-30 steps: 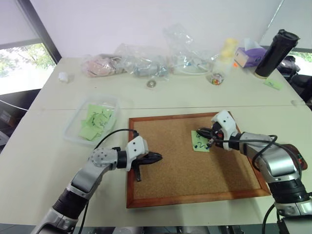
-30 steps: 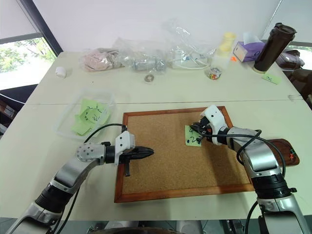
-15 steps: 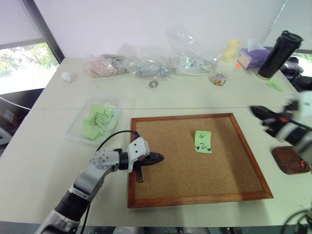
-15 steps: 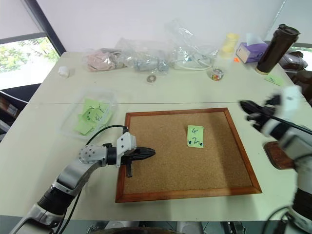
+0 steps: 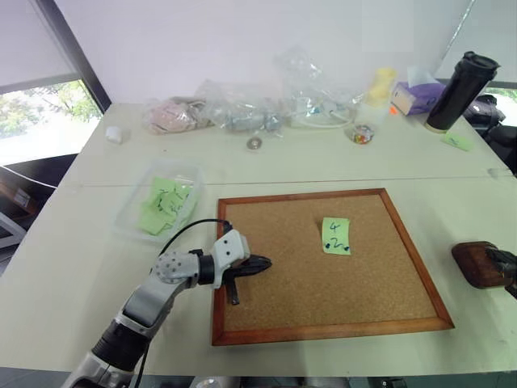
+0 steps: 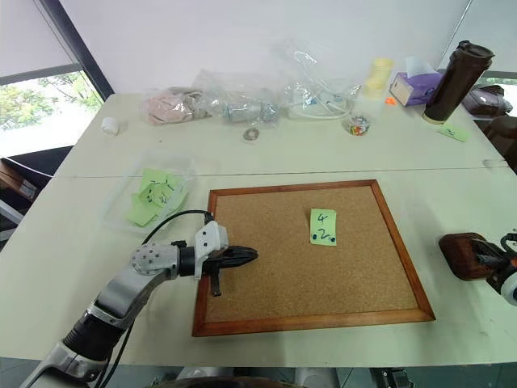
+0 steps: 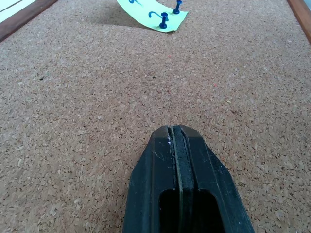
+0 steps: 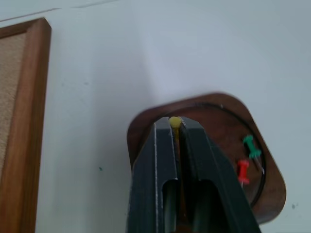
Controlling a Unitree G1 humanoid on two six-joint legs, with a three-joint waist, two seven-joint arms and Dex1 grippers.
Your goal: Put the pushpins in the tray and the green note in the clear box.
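The green note [image 5: 336, 235], marked "4" over "2", lies on the cork board with two dark pushpins [image 7: 164, 19] stuck in its lower corners. My left gripper [image 5: 262, 263] hovers shut and empty over the board's left part, well left of the note. At the far right, my right gripper [image 8: 175, 125] is shut on a yellow pushpin [image 8: 174, 121], just above the reddish-brown tray [image 8: 146, 133]. A green pin [image 8: 250, 145] and a red pin [image 8: 242, 171] lie in the tray. The clear box [image 5: 187, 168] sits left of the board with green slips inside.
The wood-framed cork board [image 5: 323, 299] takes up the table's middle. Along the back are clear plastic bags [image 5: 242, 109], a small jar [image 5: 361, 132], a purple tissue box [image 5: 412, 93] and a black bottle [image 5: 458, 78]. The tray [image 5: 472, 263] stands right of the board.
My right gripper left the note and swung right and back to above the tray. The note stays on the board with two pins. The left arm has not moved.
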